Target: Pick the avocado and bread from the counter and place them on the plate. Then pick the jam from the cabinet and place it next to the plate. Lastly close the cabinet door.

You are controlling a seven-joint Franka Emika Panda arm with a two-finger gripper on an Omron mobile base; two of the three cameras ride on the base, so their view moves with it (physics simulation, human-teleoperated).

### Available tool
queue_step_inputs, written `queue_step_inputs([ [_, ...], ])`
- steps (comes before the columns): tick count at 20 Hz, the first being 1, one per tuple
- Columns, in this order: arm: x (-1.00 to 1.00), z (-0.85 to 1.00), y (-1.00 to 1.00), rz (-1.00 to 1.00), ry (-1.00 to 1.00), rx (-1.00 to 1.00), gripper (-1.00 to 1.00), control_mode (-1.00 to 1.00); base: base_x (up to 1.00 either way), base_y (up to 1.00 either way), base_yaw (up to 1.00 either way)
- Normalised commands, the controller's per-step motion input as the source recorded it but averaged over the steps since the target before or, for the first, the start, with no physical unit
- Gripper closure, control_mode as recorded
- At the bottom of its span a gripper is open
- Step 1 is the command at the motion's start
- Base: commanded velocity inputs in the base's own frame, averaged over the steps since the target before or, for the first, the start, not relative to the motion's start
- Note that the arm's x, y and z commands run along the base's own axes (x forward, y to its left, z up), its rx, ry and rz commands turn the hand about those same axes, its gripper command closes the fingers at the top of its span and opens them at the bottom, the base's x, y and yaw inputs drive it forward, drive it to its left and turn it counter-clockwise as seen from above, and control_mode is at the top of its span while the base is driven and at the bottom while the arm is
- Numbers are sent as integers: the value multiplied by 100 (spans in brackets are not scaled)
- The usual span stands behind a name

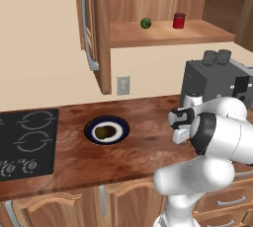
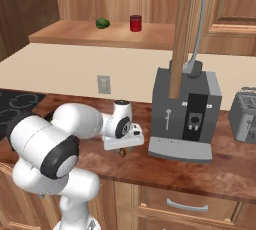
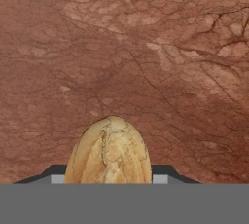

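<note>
The tan bread (image 3: 111,152) sits between my dark fingertips (image 3: 163,172), and my gripper (image 2: 122,151) is shut on it, low over the reddish wood counter (image 3: 121,47) in front of the coffee machine. The bread (image 2: 122,153) shows as a small brown lump under the hand. I cannot tell whether it still touches the wood. The dark avocado (image 1: 103,132) lies on the blue-rimmed plate (image 1: 124,128), left of the arm. The red jam (image 1: 179,20) stands on the cabinet shelf (image 1: 163,33). The cabinet door (image 2: 182,34) hangs open with its silver handle (image 2: 201,19).
A green ball (image 1: 146,23) sits on the shelf left of the jam. The grey coffee machine (image 2: 185,109) stands just right of the gripper, with a toaster (image 2: 245,114) beyond it. The black stovetop (image 1: 27,142) lies at the counter's left end.
</note>
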Motion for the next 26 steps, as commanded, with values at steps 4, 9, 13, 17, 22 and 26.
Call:
queue_step_inputs([
  [4,-3,-4,0,3,0,0,100,-100,0,0,0],
  [9,-12,1,0,4,0,0,100,-100,0,0,0],
  [13,-28,20,0,2,-3,0,100,-100,0,0,0],
  [17,-33,43,0,2,-5,0,100,-100,0,0,0],
  [22,-31,53,8,2,-4,0,100,-100,0,0,0],
  [26,-29,55,31,2,-5,0,100,-100,0,0,0],
])
